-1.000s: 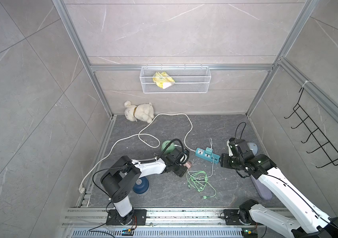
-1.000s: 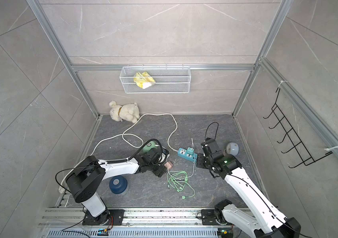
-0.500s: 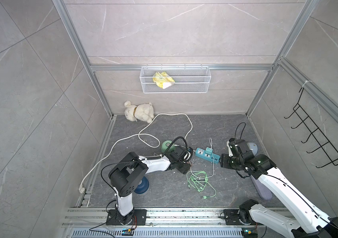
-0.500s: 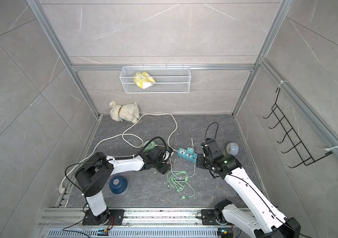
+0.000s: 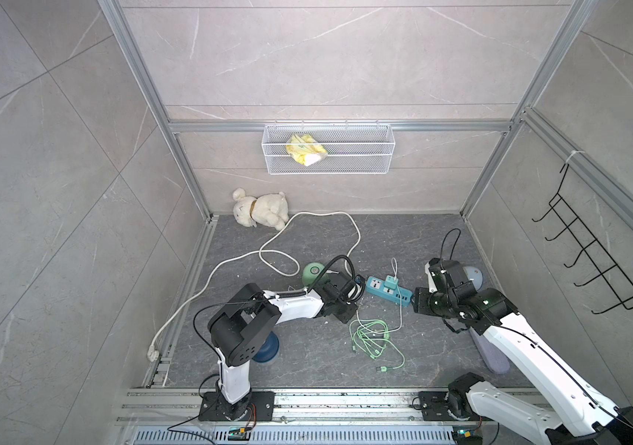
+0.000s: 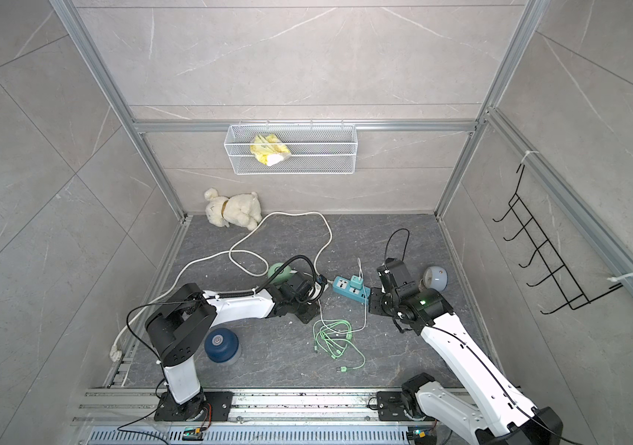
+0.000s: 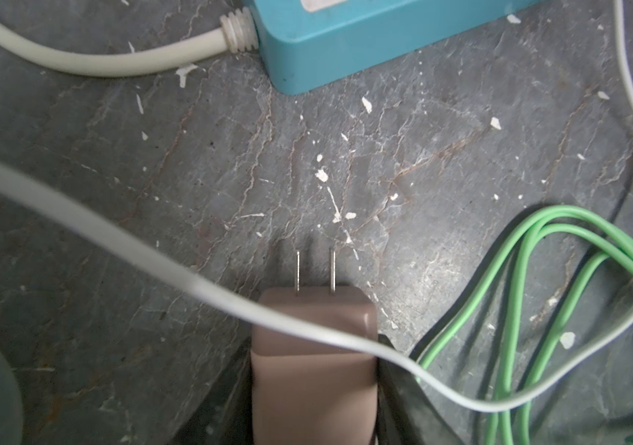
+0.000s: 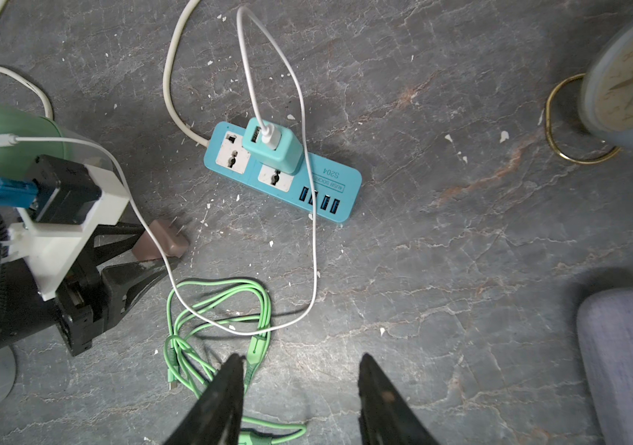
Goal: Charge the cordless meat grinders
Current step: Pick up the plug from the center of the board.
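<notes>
**A:** where's this at? Going left to right: the navy grinder (image 6: 221, 344) sits alone at the front left of the floor (image 6: 403, 358), metal centre up, nothing plugged in. The mint grinder (image 8: 10, 131) is farther back with a white cable (image 8: 314, 239) in its side

**B:** mint looks sorted, that cable runs to the teal charger (image 8: 272, 146) on the power strip (image 8: 322, 185). I'd say it's navy's turn now. The left gripper (image 8: 155, 250) has its jaws tight on the pink charger (image 7: 313, 370), which lies flat with its prongs toward the strip

**A:** next?

**B:** lift it, tip the prongs down and hit a free socket (image 8: 234, 154) without snagging the white cable draped over it. The right gripper (image 8: 300, 358) hangs spread and empty over the green cable (image 8: 256, 348)
</notes>
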`<state>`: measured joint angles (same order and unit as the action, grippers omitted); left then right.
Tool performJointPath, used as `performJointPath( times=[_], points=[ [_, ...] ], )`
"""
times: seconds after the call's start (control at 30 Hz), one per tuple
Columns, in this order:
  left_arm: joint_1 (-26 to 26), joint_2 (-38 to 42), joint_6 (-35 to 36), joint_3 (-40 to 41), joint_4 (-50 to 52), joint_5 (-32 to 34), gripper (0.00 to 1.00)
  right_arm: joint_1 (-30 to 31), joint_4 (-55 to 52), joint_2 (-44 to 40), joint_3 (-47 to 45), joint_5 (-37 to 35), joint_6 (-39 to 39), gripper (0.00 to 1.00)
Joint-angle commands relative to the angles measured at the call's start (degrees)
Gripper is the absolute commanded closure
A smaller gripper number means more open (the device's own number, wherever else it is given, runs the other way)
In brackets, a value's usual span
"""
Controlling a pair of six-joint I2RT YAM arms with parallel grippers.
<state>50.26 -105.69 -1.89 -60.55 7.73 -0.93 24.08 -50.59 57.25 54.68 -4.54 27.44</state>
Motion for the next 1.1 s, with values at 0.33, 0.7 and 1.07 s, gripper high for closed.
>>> performJointPath(
  times=[0.33, 0.7, 1.07],
  points=[
    [5.4, 19.0, -15.4, 11.9, 9.4, 13.9, 0.72, -0.5, 0.7, 0.0, -0.9, 1.3, -0.9, 0.50],
    [5.6, 38.5, -52.6, 23.5, -15.4, 16.8, 1.00, 1.8, 9.9, 5.4, 0.9, 17.0, -3.9, 0.54],
    [5.6, 39.2, -91.4, 12.0, 0.7, 18.3, 1.00, 17.6, 46.2, 3.6, -9.7, 20.2, -15.0, 0.51]
  ],
)
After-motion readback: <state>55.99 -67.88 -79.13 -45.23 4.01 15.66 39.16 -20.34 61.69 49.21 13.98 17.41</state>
